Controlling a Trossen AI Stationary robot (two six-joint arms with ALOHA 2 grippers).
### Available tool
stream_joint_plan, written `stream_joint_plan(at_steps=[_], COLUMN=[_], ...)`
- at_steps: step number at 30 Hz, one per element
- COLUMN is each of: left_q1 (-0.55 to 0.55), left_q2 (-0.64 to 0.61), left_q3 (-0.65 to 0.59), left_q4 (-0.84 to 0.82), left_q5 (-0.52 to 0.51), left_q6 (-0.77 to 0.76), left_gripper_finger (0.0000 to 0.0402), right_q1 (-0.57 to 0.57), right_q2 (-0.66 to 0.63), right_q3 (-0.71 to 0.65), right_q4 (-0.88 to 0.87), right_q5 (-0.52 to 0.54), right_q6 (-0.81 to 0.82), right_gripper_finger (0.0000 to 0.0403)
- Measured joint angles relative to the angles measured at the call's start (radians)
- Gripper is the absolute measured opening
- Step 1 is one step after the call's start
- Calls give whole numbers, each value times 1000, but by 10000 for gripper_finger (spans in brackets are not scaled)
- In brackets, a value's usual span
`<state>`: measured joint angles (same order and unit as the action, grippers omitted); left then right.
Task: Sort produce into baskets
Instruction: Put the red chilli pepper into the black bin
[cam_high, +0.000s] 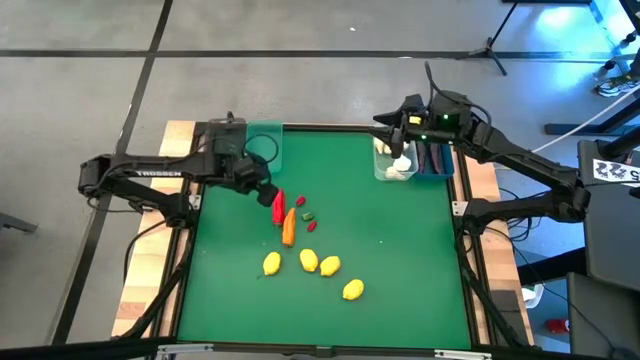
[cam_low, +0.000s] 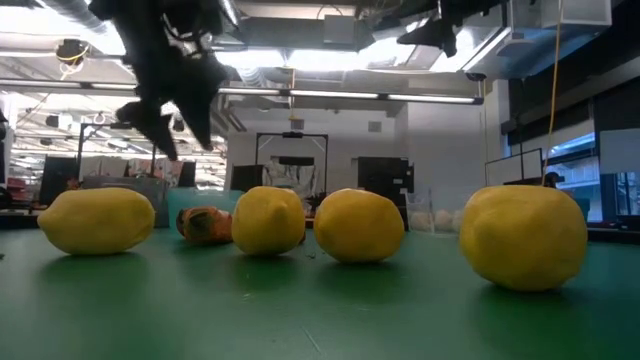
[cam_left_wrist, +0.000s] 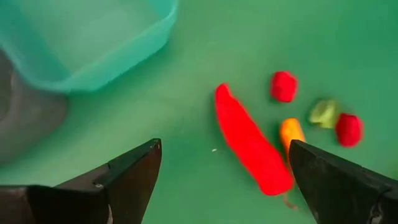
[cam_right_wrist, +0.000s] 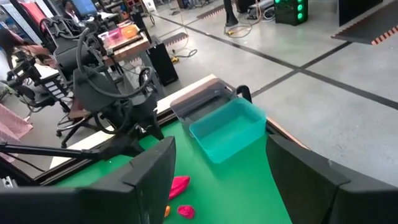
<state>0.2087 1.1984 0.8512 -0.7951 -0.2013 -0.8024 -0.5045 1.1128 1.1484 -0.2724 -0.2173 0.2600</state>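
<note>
My left gripper (cam_high: 266, 192) hangs open above the green mat, just left of the red pepper (cam_high: 278, 205); in the left wrist view the pepper (cam_left_wrist: 252, 144) lies between and ahead of its fingers, untouched. An orange carrot (cam_high: 289, 227), tiny red berries (cam_left_wrist: 284, 86) and a green bit (cam_left_wrist: 323, 113) lie beside it. Several yellow lemons (cam_high: 329, 265) rest on the mat nearer the front. My right gripper (cam_high: 386, 122) is open and empty above the clear bin (cam_high: 392, 165), which holds white garlic. The teal bin (cam_high: 264, 143) and dark bin (cam_high: 225, 135) stand at the far left; the blue bin (cam_high: 436, 160) holds dark eggplants.
Free green mat (cam_high: 390, 250) lies to the right of the lemons and in the middle. The table's wooden edges (cam_high: 150, 270) flank the mat. The lemons (cam_low: 358, 226) fill the front of the low view.
</note>
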Motion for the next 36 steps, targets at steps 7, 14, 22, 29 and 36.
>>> stream_joint_plan(at_steps=[7,14,22,29,36], left_q1=[-39,-75,-106,-107,-107], left_q2=[0,2,42,123,190], left_q3=[-61,-61,-61,-61,-61], left_q4=[27,28,20,29,55], left_q5=[-13,-84,-136,-152,-152], left_q6=[-126,-271,-385,-454,-481], left_gripper_finger=[345,345,345,345,345], right_q1=[0,0,0,0,0], right_q2=[5,5,5,5,5], right_q3=[0,0,0,0,0], right_q4=[0,0,-9,-24,-23], right_q5=[53,58,58,58,57], right_q6=[-3,-3,-4,-4,-4], right_gripper_finger=[248,248,248,248,248])
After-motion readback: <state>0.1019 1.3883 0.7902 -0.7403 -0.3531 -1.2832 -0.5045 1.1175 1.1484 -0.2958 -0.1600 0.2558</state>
